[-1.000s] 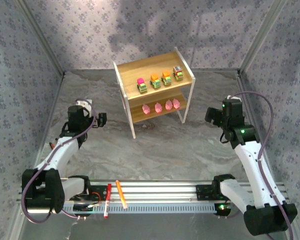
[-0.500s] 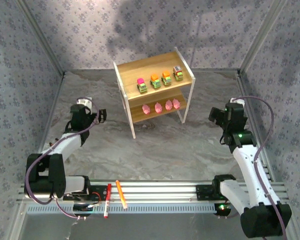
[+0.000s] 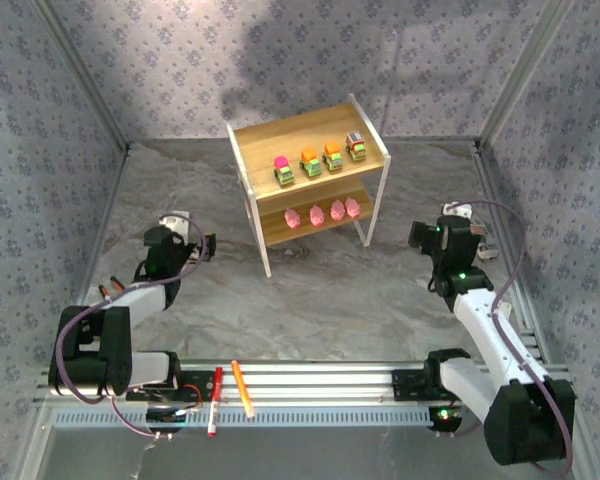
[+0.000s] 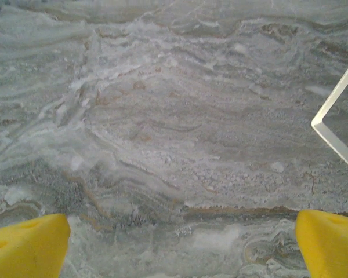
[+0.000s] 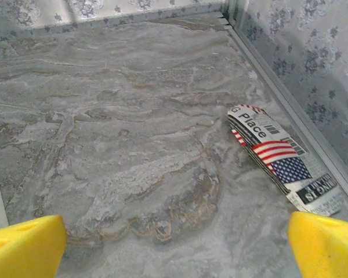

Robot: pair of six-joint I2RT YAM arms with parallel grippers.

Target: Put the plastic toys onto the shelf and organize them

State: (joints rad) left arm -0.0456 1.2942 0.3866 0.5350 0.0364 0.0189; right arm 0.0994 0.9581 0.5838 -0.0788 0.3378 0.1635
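The shelf (image 3: 270,140) stands at the back middle of the table. Several small green trucks line its top board, from a magenta-topped one (image 3: 283,170) to a grey-topped one (image 3: 356,147). Several pink figures (image 3: 316,213) sit in a row on the lower board. My left gripper (image 3: 206,245) is left of the shelf, low over the table. Its yellow fingertips (image 4: 26,249) stand wide apart, open and empty, with a white shelf leg (image 4: 336,116) ahead on the right. My right gripper (image 3: 420,234) is right of the shelf, open over bare table, its fingertips (image 5: 327,246) far apart.
A flat flag-printed packet (image 5: 281,156) lies by the right wall. A red pen (image 3: 216,400) and an orange pen (image 3: 242,388) lie on the front rail. Orange-handled pliers (image 3: 105,291) rest near the left wall. Patterned walls close in the table on three sides.
Both arms have folded lower and drawn back toward their bases. The grippers have stayed open, and the toys on the shelf have not moved.
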